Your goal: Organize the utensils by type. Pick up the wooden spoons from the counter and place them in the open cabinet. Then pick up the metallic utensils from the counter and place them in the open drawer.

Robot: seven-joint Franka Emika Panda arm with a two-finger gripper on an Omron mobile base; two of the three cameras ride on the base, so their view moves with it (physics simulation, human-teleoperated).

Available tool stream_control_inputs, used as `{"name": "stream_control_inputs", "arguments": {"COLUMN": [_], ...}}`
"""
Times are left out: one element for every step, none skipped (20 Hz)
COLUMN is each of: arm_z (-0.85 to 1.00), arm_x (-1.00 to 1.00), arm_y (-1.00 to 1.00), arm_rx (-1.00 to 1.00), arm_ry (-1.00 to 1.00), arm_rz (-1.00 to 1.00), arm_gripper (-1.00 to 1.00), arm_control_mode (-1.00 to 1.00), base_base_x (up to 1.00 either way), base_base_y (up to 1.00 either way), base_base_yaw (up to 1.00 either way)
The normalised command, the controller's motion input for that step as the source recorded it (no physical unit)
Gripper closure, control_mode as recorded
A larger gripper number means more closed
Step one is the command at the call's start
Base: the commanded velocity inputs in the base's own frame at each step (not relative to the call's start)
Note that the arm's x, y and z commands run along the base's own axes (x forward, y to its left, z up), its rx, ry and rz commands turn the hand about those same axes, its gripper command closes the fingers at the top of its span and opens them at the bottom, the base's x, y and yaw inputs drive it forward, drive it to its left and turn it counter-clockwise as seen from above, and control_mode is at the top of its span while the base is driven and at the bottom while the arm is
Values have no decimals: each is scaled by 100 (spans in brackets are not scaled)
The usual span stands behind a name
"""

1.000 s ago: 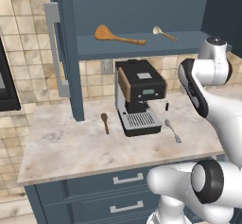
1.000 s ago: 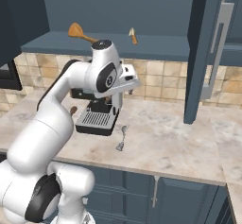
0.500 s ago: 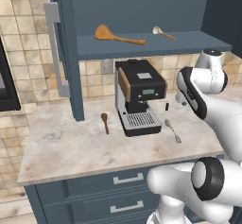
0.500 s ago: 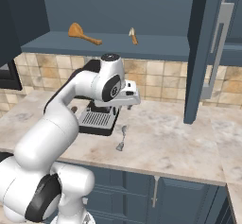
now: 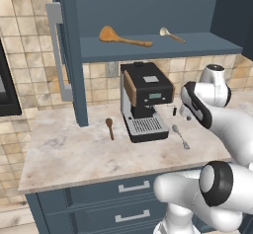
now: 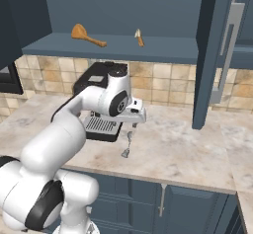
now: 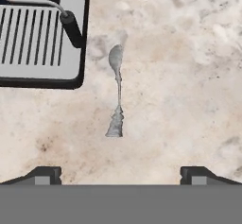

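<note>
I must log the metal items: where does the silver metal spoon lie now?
The silver metal spoon lies flat on the counter, just right of the coffee machine in the left base view, below the open fingers.

Landmark: black coffee machine (image 5: 143,99) on the counter.
Counter: beige marble (image 5: 74,149), beneath the machine.
Wall: tan tiled backsplash (image 6: 168,82), behind it.
Lower cabinets: dark blue-grey, silver-handled drawer fronts (image 5: 99,193), below.

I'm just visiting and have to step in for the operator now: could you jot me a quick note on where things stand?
Gripper: jaws open, empty, above the metal spoon on the counter, right of the coffee machine.
Done: both wooden spoons lie in the open cabinet, the large orange one and the small cream one.
Left: the metal spoon and the dark brown spoon, left of the machine, go in the drawer.
</note>
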Motion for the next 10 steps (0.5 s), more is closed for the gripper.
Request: {"name": "stream_control_inputs", "arguments": {"arm_z": [-44, -46, -45, -41, -36, -33, -26, -24, -25, -25], "arm_x": [1, 0, 0, 0, 0, 3, 8, 9, 9, 9], "arm_y": [11, 13, 16, 11, 9, 8, 5, 1, 1, 0], "arm_rx": [0, 0, 0, 0, 0, 0, 0, 0, 0, 0], "arm_ry": [5, 4, 1, 0, 1, 2, 5, 5, 5, 4], "arm_rz": [-9, -9, -9, -9, -9, -8, -6, -5, -5, -5], "arm_gripper": [-100, -100, -100, -100, -100, -100, -100, -100, -100, -100], "arm_control_mode": [-100, -100, -100, -100, -100, -100, -100, -100, -100, -100], "base_base_x": [0, 0, 0, 0, 0, 0, 0, 0, 0, 0], "base_base_y": [0, 0, 0, 0, 0, 0, 0, 0, 0, 0], "base_base_yaw": [0, 0, 0, 0, 0, 0, 0, 0, 0, 0]}}
